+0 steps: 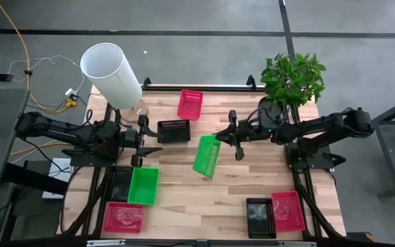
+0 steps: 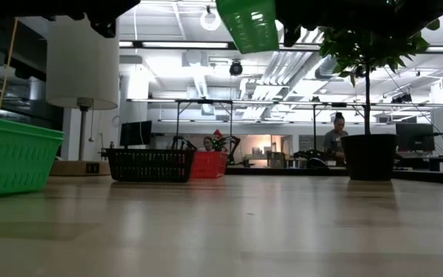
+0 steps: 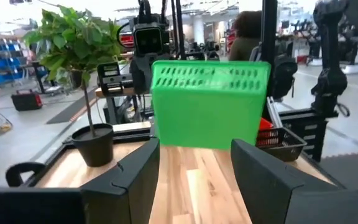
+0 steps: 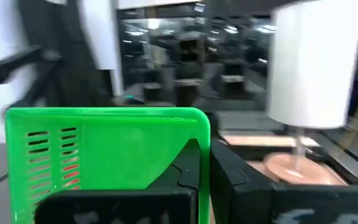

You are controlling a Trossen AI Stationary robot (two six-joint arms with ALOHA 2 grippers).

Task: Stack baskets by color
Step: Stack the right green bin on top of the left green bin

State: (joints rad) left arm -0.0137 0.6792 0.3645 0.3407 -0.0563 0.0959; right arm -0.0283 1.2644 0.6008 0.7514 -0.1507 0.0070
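The right hand is hanging above the middle of the wooden surface, its fingers clamped tight on the rim of a bright green perforated plastic basket, which is dangling tilted in the air, clear of the wood. The left hand is waiting opposite it with fingers partly open, holding nothing, pointing toward the lifted basket. On the left arm's side a second green mesh basket is sitting near the front, just beside a red-pink mesh basket. At the far side a black mesh basket is resting close to another red-pink basket. Near the front right, a black basket and a red-pink one are lying side by side, seemingly touching.
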